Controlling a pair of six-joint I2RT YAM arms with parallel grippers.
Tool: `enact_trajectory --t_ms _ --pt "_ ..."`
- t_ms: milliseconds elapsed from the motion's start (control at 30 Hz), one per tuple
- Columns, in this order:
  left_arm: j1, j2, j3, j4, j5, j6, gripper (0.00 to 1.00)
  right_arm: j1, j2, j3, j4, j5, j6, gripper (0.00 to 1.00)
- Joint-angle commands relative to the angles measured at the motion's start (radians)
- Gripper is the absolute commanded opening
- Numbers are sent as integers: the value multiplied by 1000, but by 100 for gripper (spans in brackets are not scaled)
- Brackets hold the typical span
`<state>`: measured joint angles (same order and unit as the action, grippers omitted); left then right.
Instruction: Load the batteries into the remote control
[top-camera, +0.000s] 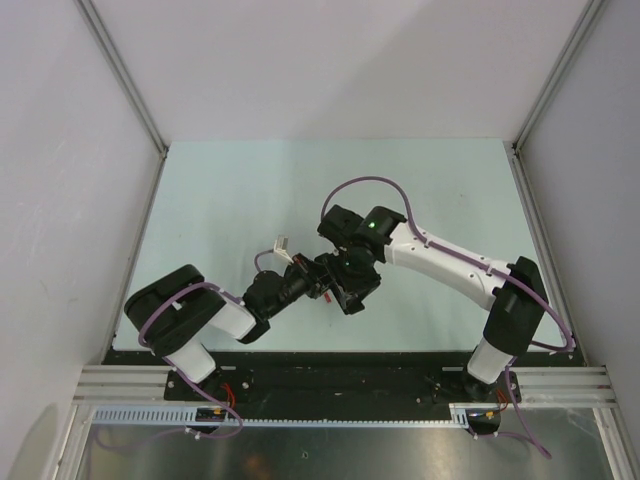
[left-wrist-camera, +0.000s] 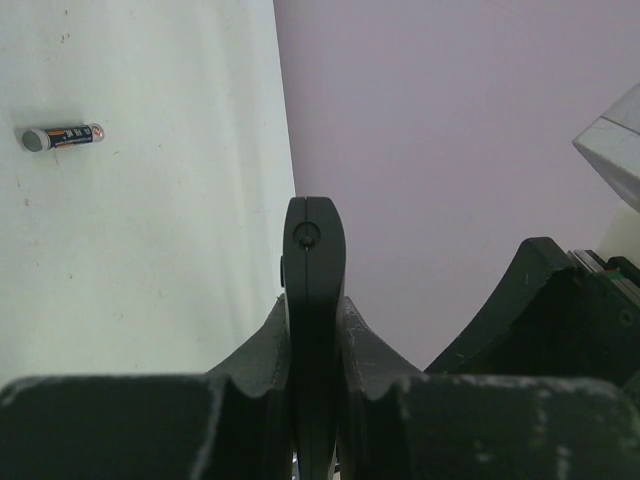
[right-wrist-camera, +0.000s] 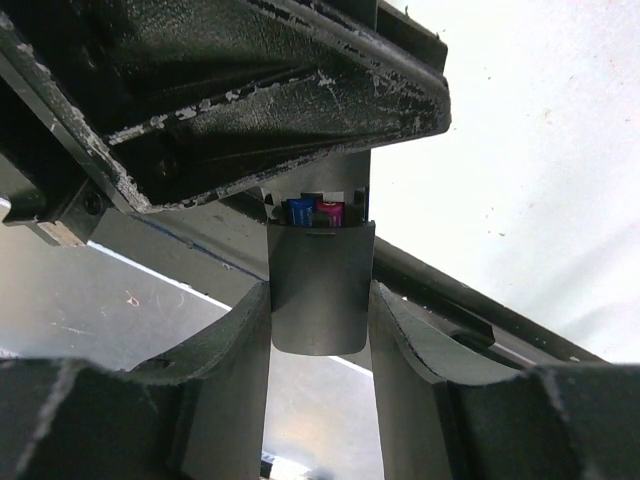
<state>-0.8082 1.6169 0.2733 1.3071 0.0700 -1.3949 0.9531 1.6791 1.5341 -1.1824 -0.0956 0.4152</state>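
Loose battery (left-wrist-camera: 62, 137) lies on table (left-wrist-camera: 150, 280), 10 o'clock from left gripper (left-wrist-camera: 315, 315). Left fingers pinch remote control (left-wrist-camera: 315, 250) edge-on. Right gripper (right-wrist-camera: 320, 300) clasps remote's flat rounded end. Blue and magenta batteries (right-wrist-camera: 315, 210) sit in slot at 12 o'clock.

Arms (top-camera: 350, 272) crowd table (top-camera: 240, 190) centre; far side open.

No legible text found in any view. Left wrist view: small cylindrical battery with black-and-orange wrapper (left-wrist-camera: 63, 137) spotted lying on pale table (left-wrist-camera: 150, 280). Pale print seen on wrapper, too small to be read, brand not made out. Right wrist view: blue and magenta battery ends (right-wrist-camera: 300, 210) glimpsed, no lettering discerned on them. Overhead view: nothing readable caught, everything too small.
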Motion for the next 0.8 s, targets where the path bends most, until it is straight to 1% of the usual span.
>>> enact_trajectory --t_ms 0,767 --pt "-9 -37 -6 365 -19 20 0 -7 2 43 18 -10 -15 0" --pt "-19 -49 1 366 -10 16 0 -19 21 37 43 -7 -9 0"
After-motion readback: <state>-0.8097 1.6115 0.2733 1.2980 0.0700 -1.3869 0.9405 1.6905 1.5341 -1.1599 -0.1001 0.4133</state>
